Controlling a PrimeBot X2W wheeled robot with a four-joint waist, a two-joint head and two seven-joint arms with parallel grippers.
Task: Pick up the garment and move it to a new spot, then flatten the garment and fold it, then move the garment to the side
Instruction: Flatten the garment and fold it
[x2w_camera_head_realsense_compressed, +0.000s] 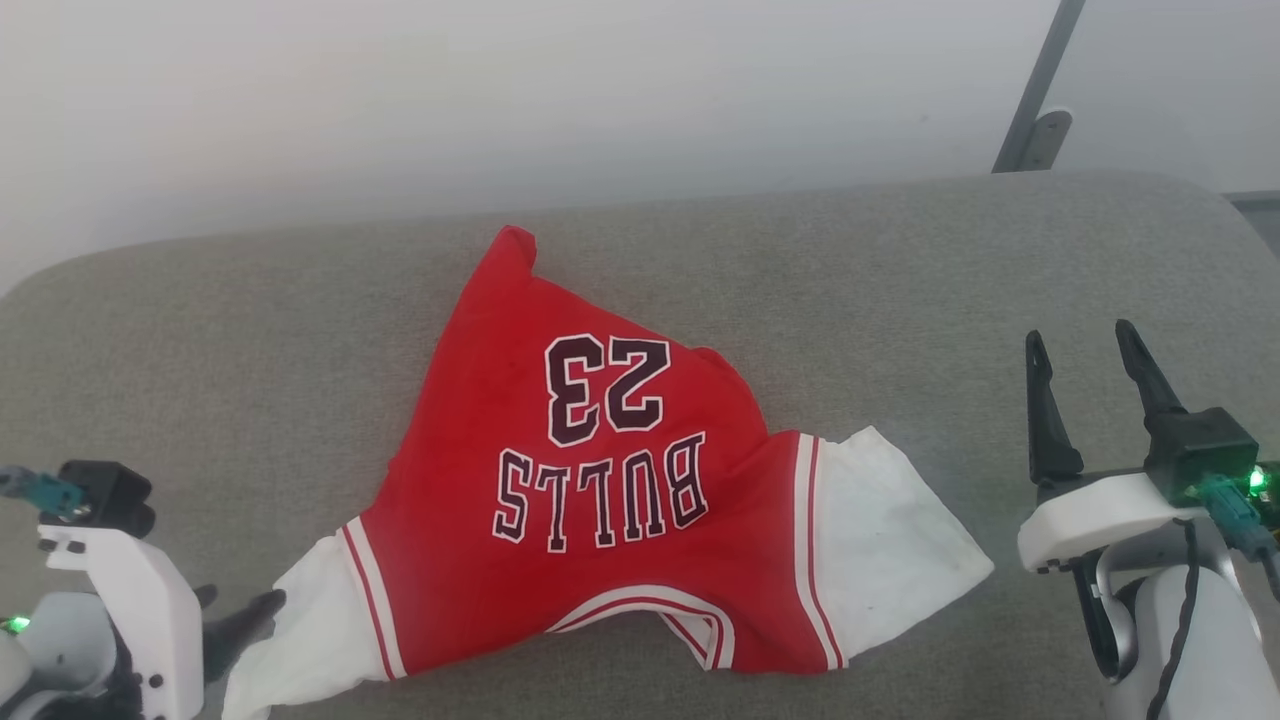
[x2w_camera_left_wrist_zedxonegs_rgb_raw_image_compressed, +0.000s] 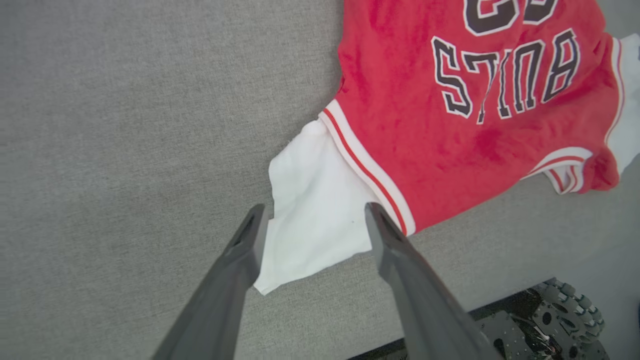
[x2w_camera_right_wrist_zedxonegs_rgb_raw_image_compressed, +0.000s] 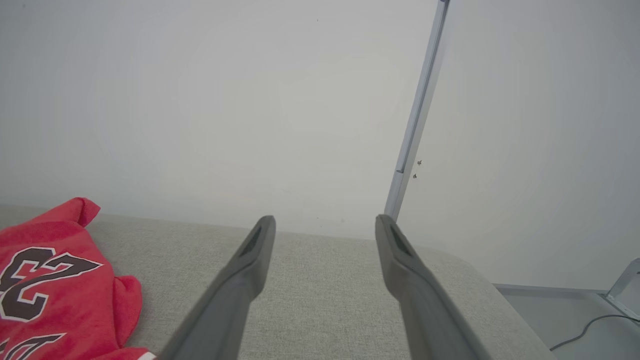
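Observation:
The garment (x2w_camera_head_realsense_compressed: 600, 470), a red jersey with "BULLS 23" in black, lies spread but rumpled on the grey cushion, print up, with its neckline toward me. One white sleeve end (x2w_camera_left_wrist_zedxonegs_rgb_raw_image_compressed: 315, 210) points at my left gripper (x2w_camera_left_wrist_zedxonegs_rgb_raw_image_compressed: 315, 209), whose fingers stand open on either side of it with nothing pinched. In the head view that left gripper (x2w_camera_head_realsense_compressed: 238, 612) is at the lower left, next to the sleeve. My right gripper (x2w_camera_head_realsense_compressed: 1080, 338) hovers open to the right of the garment, clear of the other white sleeve (x2w_camera_head_realsense_compressed: 900, 540). From the right wrist, the right gripper (x2w_camera_right_wrist_zedxonegs_rgb_raw_image_compressed: 325, 220) is open and the garment (x2w_camera_right_wrist_zedxonegs_rgb_raw_image_compressed: 50, 280) lies to its left.
A grey padded surface (x2w_camera_head_realsense_compressed: 200, 350) carries the garment, with bare fabric on both sides. A white wall and a metal post (x2w_camera_head_realsense_compressed: 1035, 100) stand behind it. My wheeled base (x2w_camera_left_wrist_zedxonegs_rgb_raw_image_compressed: 550, 320) shows below the near edge. A cable (x2w_camera_right_wrist_zedxonegs_rgb_raw_image_compressed: 585, 330) lies on the floor at the right.

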